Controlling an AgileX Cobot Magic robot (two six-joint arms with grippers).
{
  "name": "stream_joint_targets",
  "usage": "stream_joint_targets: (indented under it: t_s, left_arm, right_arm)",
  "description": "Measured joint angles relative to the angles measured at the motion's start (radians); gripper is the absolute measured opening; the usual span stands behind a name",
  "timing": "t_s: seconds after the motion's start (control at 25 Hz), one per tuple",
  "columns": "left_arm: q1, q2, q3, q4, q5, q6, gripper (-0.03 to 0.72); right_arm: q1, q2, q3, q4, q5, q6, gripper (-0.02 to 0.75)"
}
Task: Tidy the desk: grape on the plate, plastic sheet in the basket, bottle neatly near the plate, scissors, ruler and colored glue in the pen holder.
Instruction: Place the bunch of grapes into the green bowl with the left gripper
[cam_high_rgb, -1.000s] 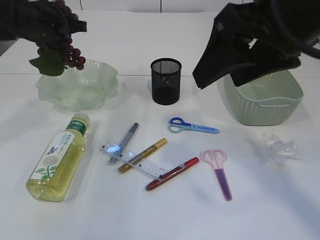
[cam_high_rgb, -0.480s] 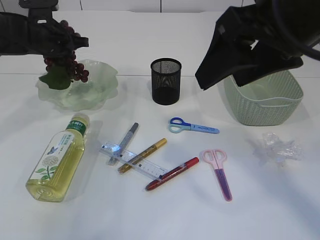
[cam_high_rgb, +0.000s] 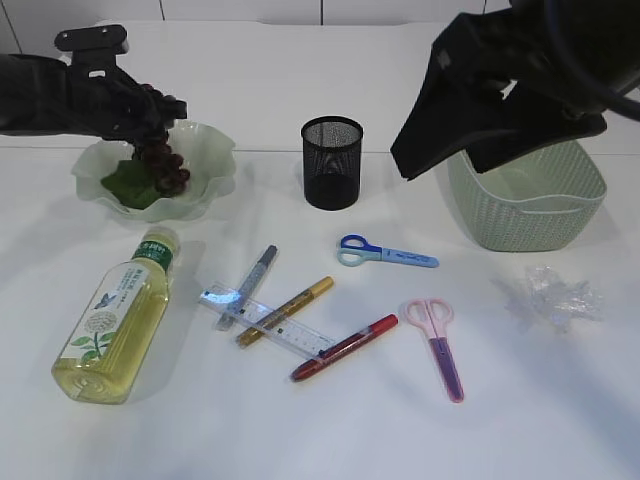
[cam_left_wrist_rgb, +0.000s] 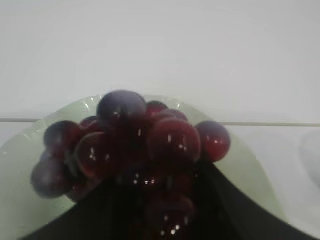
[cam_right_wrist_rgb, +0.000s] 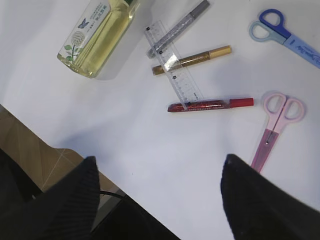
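Where the left arm reaches: the left gripper (cam_high_rgb: 150, 125) hangs over the pale green wavy plate (cam_high_rgb: 210, 150), so the dark red grape bunch (cam_high_rgb: 165, 165) lands inside it.
Left jaws: I cannot tell whether they are parted or gripping; grapes block the wrist view.
Table, left: yellow-filled plastic bottle (cam_high_rgb: 115, 320) lies on its side, needing uprighting.
Table, middle: clear ruler (cam_high_rgb: 270, 320) crosses silver, gold and red glue pens (cam_high_rgb: 345, 347); black mesh pen holder (cam_high_rgb: 332, 162) behind them.
Table, right: blue scissors (cam_high_rgb: 385, 252), pink scissors (cam_high_rgb: 440, 345), crumpled clear plastic sheet (cam_high_rgb: 555, 297), green woven basket (cam_high_rgb: 530, 205).
Right jaws: the right gripper (cam_right_wrist_rgb: 155, 175) hovers wide and empty.

L gripper (cam_high_rgb: 150, 110) low at far left, state unclear; R gripper (cam_right_wrist_rgb: 157, 192) raised, fingers wide apart.
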Motion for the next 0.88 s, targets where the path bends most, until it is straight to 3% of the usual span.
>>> stream_joint_targets:
  t_s: [0.32, 0.64, 0.88]
  left_arm:
    - [0.000, 0.002, -0.004, 0.000, -0.027, 0.000, 0.435]
    - [0.000, -0.005, -0.004, 0.000, -0.049, 0.008, 0.442]
    - [0.000, -0.081, -0.004, 0.029, 0.076, 0.010, 0.438]
  right_arm:
    - [0.000, 0.000, 0.000, 0.000, 0.000, 0.000, 0.583]
    - [0.000, 0.000, 0.000, 0.000, 0.020, 0.000, 0.583]
    - [0.000, 0.000, 0.000, 0.000, 0.035, 0.000, 0.583]
